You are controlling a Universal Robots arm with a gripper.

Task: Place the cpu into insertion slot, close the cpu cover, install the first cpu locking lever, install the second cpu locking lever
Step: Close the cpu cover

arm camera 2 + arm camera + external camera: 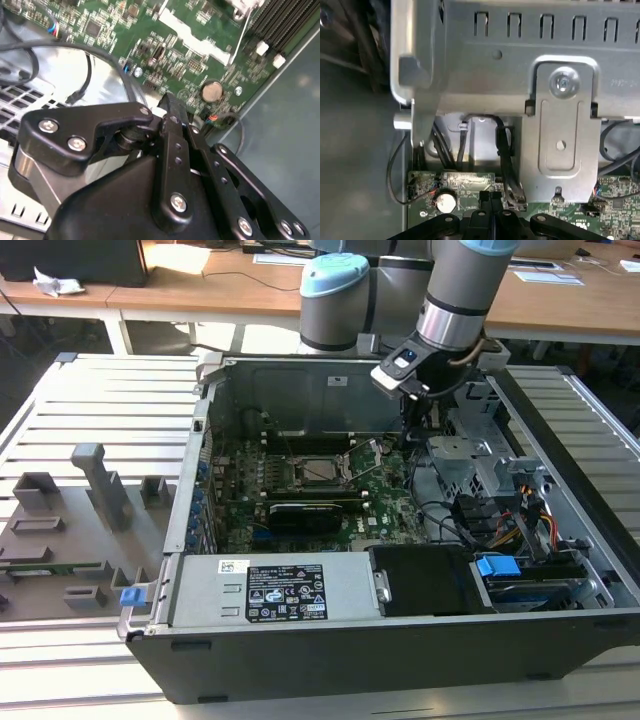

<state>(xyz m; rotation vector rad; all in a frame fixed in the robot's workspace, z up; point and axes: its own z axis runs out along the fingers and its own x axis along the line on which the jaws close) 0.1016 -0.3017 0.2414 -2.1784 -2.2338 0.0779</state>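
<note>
Claw pinched closed, apparently empty, down in case beside raised cpu cover; cpu looks seated in insertion slot. Closed tips likely for pushing.

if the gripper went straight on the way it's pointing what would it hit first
Probably the green motherboard, near the round coin cell, to the exterior view's right of the insertion slot. The gripper points at that board, though depth is unclear.
</note>
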